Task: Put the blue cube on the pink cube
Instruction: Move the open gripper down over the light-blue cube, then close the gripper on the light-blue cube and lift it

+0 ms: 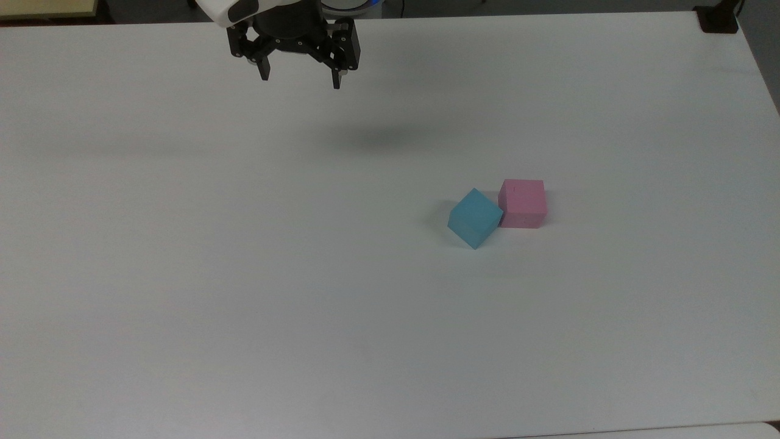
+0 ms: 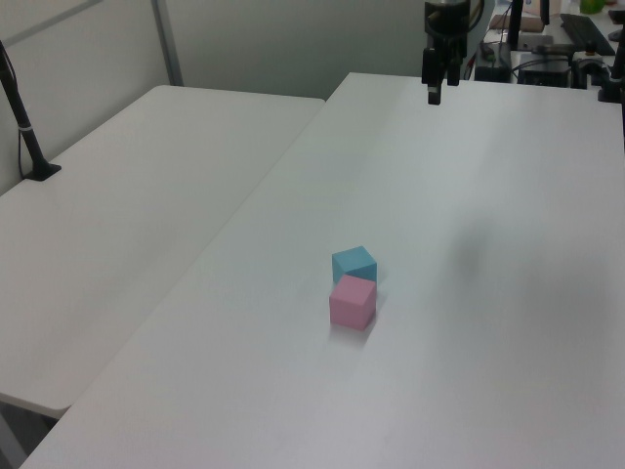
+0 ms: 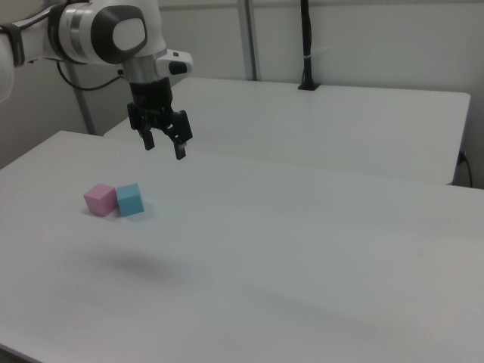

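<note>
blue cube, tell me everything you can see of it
The blue cube is a small, matte, light-blue block with plain faces. It sits flat on the white table, turned cornerwise to the table edges in the top view. One corner meets the pink cube on the top view's right. Nothing grips it; the open end effector hangs far off.

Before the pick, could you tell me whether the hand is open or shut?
Open: the hand hangs empty, its two fingers clearly apart.
</note>
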